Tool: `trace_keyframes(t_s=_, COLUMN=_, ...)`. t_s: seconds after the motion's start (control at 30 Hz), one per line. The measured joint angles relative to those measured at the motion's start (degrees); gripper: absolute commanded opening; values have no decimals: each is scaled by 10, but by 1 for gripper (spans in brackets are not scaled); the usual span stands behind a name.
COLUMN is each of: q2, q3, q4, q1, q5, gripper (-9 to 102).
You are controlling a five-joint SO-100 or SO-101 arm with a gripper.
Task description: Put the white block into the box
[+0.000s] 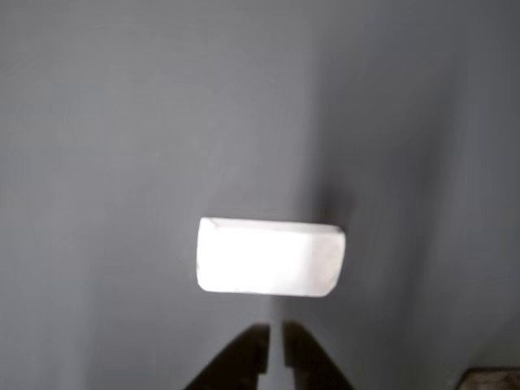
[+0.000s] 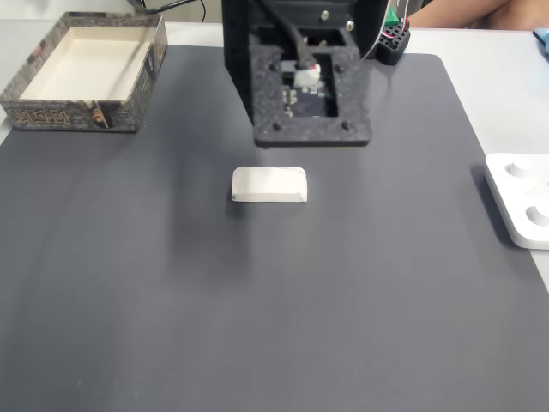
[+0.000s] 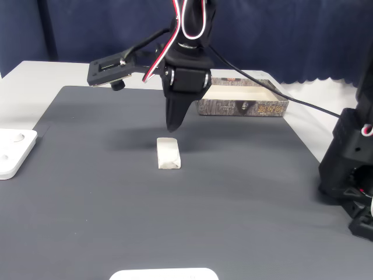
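The white block [image 2: 268,184] lies flat on the dark grey mat, near its middle; it also shows as white block [image 3: 168,154] and, close up, as white block [image 1: 268,257]. My gripper [image 3: 173,129] points straight down, its tip hovering just above and behind the block, apart from it. In the other view my gripper [image 1: 276,327] enters from the bottom edge, with a hairline gap between its dark fingertips [image 1: 258,341] and nothing between them. The box [image 2: 69,114] stands at the mat's far left corner; its cream inside holds nothing. In another fixed view the box [image 3: 245,108] sits behind the arm.
A flat white device [image 2: 521,202] lies at the mat's right edge; it shows as the device [image 3: 11,153] on the left. Another white object [image 3: 163,274] peeks in at the bottom edge. A black arm base [image 3: 349,169] stands at the right. Cables [image 3: 280,96] trail past the box.
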Motion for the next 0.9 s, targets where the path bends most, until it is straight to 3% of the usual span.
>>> trace_keyframes(t_s=0.43, q2=0, q3=12, q4=2, q1=1, q5=220, gripper=-2)
trace_keyframes(t_s=0.67, q2=0, q3=33, q4=4, q1=4, q5=409, gripper=-1)
trace_keyframes(t_s=0.9, q2=0, q3=33, q4=4, q1=4, q5=441, gripper=-2)
